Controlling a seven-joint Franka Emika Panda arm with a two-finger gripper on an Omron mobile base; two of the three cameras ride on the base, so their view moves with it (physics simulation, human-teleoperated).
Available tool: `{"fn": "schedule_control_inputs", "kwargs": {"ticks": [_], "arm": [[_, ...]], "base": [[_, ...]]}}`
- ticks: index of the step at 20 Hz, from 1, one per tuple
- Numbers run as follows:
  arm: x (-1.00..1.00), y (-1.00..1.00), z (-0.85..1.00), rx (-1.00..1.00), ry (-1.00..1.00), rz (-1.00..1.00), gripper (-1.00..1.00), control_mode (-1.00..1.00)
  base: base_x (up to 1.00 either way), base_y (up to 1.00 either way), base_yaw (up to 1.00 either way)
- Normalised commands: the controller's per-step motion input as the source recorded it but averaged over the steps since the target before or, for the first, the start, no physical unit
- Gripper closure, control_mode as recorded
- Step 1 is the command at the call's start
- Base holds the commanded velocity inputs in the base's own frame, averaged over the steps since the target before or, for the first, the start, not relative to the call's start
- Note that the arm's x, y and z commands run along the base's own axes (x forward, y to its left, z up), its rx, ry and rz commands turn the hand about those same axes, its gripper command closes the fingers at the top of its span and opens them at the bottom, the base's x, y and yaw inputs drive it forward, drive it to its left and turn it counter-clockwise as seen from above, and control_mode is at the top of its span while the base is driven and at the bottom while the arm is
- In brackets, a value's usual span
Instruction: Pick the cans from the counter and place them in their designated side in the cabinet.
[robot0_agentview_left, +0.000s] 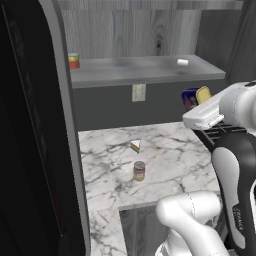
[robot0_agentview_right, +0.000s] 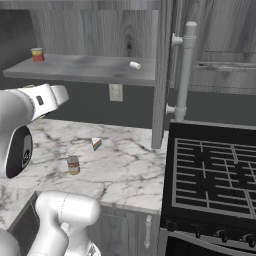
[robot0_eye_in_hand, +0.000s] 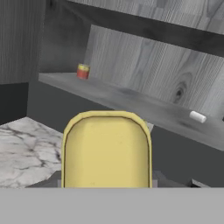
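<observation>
My gripper (robot0_agentview_left: 196, 103) is shut on the boxy dark blue can (robot0_agentview_left: 190, 98), held in the air just below the front of the cabinet shelf (robot0_agentview_left: 145, 71). Its yellow top (robot0_eye_in_hand: 106, 148) faces the hand camera and the fingers show at both sides of it. The round can (robot0_agentview_left: 139, 170) with the yellow-green-red label stands upright on the white marble counter (robot0_agentview_left: 165, 155), also seen as the round can (robot0_agentview_right: 73, 165) left of centre in the right base view. The shelf board (robot0_eye_in_hand: 131, 98) lies ahead of the held can and a little above it.
A short red-and-yellow can (robot0_agentview_left: 74, 61) stands at the shelf's left end, a small white cylinder (robot0_agentview_left: 183, 62) lies near its right end. A rainbow-striped wedge (robot0_agentview_left: 135, 145) rests on the counter behind the round can. A tall black panel (robot0_agentview_left: 30, 125) rises at left; the black stove (robot0_agentview_right: 215, 170) sits at right.
</observation>
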Motion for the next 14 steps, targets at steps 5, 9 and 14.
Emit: {"fn": "schedule_control_inputs", "kwargs": {"ticks": [5, 9, 14], "arm": [[0.02, 0.01, 0.18, 0.01, 0.0, 0.0, 1.0, -1.0], [0.11, 0.05, 0.16, 0.02, 0.0, 0.0, 1.0, -1.0], [0.11, 0.06, 0.14, 0.01, 0.0, 0.0, 1.0, -1.0]], "base": [[0.0, 0.0, 0.0], [0.0, 0.0, 0.0], [0.0, 0.0, 0.0]]}}
